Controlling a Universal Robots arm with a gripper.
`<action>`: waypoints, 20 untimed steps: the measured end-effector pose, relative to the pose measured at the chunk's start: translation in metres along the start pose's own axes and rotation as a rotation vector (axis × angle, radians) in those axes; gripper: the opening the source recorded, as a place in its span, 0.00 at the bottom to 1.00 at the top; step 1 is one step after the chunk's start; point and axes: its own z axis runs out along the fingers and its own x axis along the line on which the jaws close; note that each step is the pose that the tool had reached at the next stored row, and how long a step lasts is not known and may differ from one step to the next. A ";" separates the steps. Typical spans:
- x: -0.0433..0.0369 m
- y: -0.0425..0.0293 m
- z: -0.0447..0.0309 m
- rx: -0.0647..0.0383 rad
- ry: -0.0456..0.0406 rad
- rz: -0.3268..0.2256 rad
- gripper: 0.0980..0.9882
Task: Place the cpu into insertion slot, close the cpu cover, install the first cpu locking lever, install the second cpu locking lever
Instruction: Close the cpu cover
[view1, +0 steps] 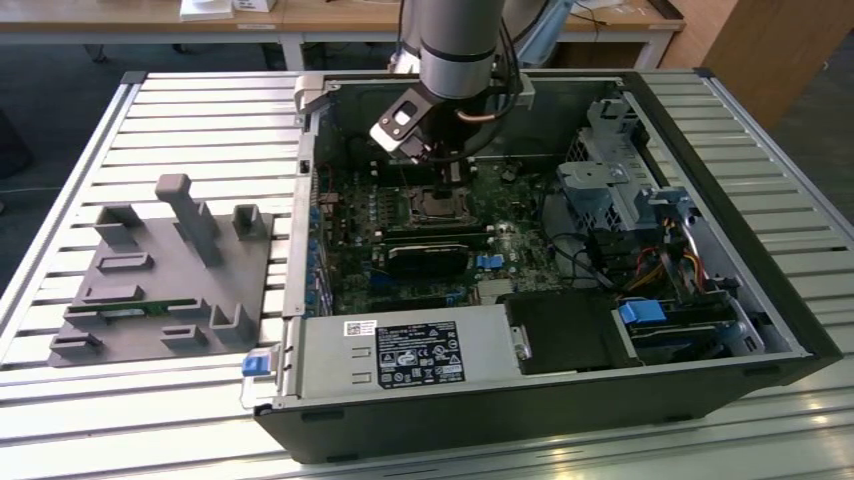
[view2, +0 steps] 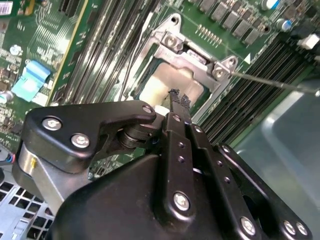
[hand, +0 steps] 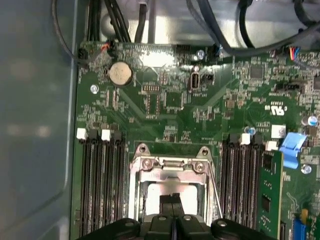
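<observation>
- Where the gripper (view2: 179, 99) hangs over the board (hand: 165, 100), its fingers are seen pressed together, with nothing between them.
- The cpu (view2: 162, 87) is seated in the slot (view1: 437, 205), just below the fingertips; contact cannot be told.
- The cover (hand: 170, 172) is laid flat over it.
- A thin lever (view2: 270, 82) is noted jutting beside the cover.

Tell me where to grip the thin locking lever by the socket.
Grip the locking lever on its straight wire shaft, clear of the cpu cover, likely from above, jaws astride: it is thin and juts out beyond that frame.
</observation>
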 end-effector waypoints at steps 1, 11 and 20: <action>0.0000 -0.0014 0.0005 0.000 0.0000 0.000 0.01; 0.0003 -0.0129 0.0027 0.000 0.0000 0.000 0.01; 0.0005 -0.0204 0.0064 0.000 0.0000 0.000 0.01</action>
